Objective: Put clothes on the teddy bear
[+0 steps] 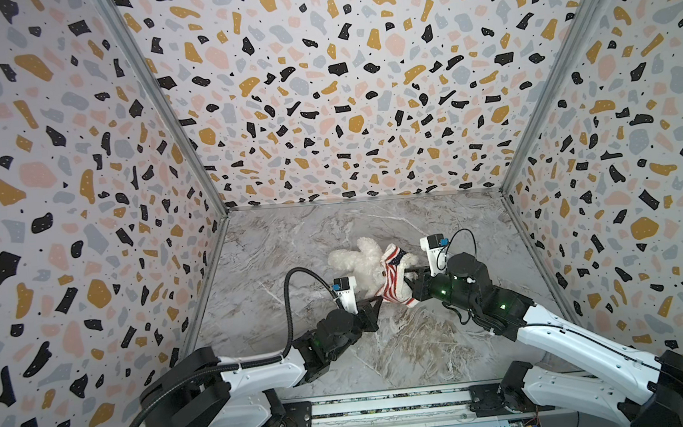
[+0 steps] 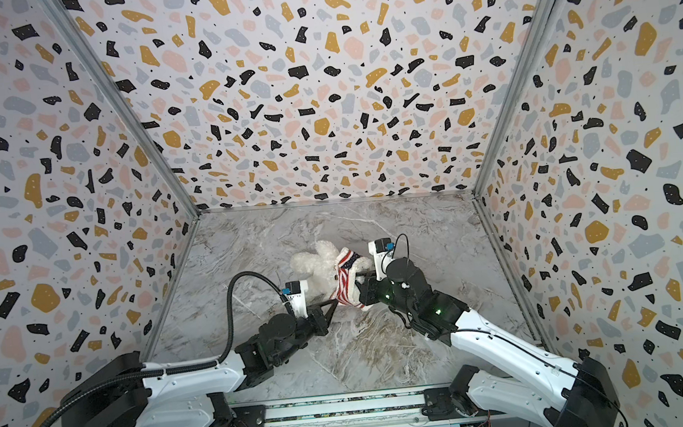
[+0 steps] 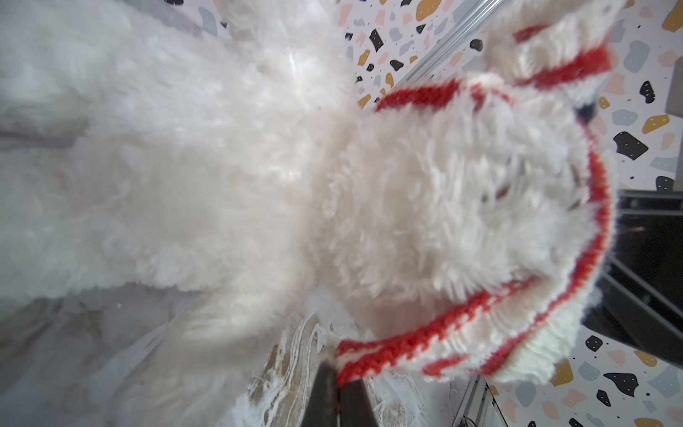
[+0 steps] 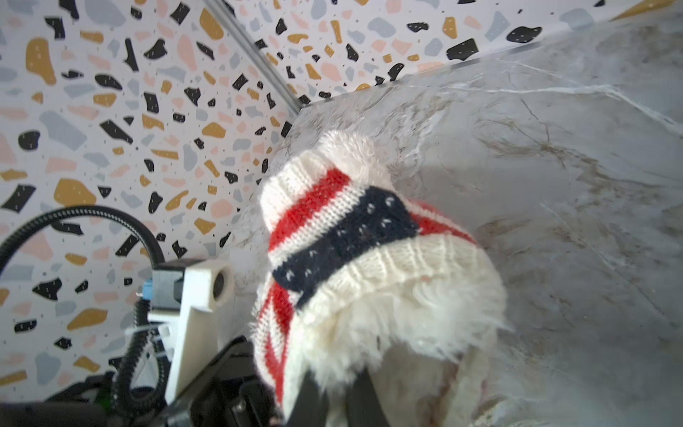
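Surface: grey marble-pattern table [image 1: 332, 223]. Room: terrazzo-print walls [image 1: 321, 78] on three sides.
Bear [image 1: 360, 263]: white plush, held up between the claws, with a striped knit hat on its head.
Left claw [image 1: 379, 299]: closed, pinching the hat's red-striped hem.
Right claw [image 1: 409, 274]: nearly closed, gripping the hat's opposite edge, with fur between its fingers.

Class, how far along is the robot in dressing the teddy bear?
Done: the striped knit hat covers the upper end of the teddy bear, a fluffy pompom on its crown. In hand: the left gripper and right gripper both pinch the knit's edges. Left: settling the hat on the head.
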`<state>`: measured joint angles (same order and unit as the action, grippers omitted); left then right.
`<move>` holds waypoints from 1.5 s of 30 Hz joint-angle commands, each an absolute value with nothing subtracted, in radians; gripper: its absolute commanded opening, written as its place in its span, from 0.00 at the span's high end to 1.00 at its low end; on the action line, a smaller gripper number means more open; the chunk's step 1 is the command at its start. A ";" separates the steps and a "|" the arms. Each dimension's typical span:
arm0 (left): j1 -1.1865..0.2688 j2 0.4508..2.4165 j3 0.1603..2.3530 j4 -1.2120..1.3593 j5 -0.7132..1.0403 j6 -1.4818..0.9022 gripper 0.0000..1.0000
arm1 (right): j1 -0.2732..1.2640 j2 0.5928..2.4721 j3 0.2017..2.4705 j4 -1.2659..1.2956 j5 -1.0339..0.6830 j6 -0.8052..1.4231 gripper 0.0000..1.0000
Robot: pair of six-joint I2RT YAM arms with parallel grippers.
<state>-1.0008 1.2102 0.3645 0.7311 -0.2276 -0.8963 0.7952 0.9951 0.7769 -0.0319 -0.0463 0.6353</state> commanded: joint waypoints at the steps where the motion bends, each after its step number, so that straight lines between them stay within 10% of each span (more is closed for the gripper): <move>1: -0.986 1.122 0.343 0.645 -0.304 -0.823 1.00 | 0.784 0.988 0.851 -0.078 -0.098 0.498 1.00; 19: -0.951 0.979 0.273 0.425 -0.527 -0.924 1.00 | 0.784 0.977 0.856 -0.023 -0.185 0.419 1.00; 33: -1.015 0.913 0.293 0.675 -0.298 -0.684 1.00 | 0.799 1.029 0.844 -0.046 -0.152 0.308 1.00; 45: -1.017 0.645 0.176 0.503 -0.593 -0.830 1.00 | 0.839 0.990 0.762 0.091 -0.086 0.285 1.00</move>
